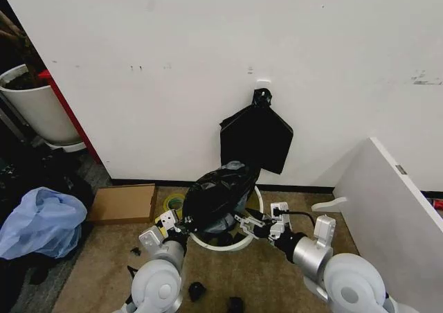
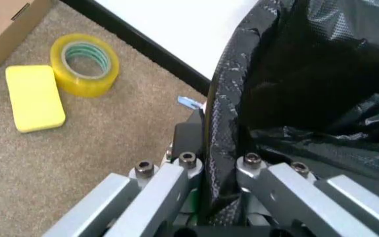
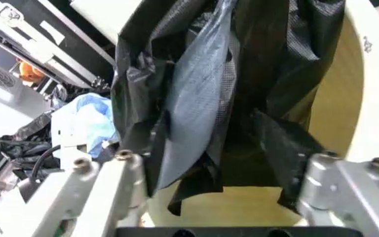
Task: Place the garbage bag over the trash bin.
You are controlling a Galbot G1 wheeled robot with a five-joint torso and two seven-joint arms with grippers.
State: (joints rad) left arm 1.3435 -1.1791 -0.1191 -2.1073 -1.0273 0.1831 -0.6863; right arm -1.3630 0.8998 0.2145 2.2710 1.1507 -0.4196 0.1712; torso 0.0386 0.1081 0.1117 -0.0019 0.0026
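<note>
The large, thin, glossy black plastic garbage bag [image 1: 220, 192], wrinkled all over, sits bunched in a mound on top of the round cream-white plastic trash bin [image 1: 223, 244], which stands on the brown carpet against the white wall. Only the near arc and right side of the bin's rim show in the head view; the bag covers the rest of the mouth from above.

In the right wrist view, folds of the bag [image 3: 203, 98] hang down inside the bin, with the pale inner wall [image 3: 347, 94] bare beside them. So the bag is in the bin and part-way opened, but its mouth is not yet turned over the rim all round. I judge the task roughly half done: what is left is to spread the edge and fold it down outside the rim.

The left gripper [image 1: 181, 224] is at the bin's left side, and its wrist view shows its fingers [image 2: 188, 170] pinched on a gathered strip of the bag [image 2: 224, 123]. The right gripper [image 1: 250, 224] is at the bin's right side with its fingers [image 3: 127, 168] about half open and closing; bag folds hang between them, though whether they touch either finger is hard to tell.

Smaller things on the carpet: a yellow tape roll [image 2: 84, 64] and a yellow sponge [image 2: 35, 98].
</note>
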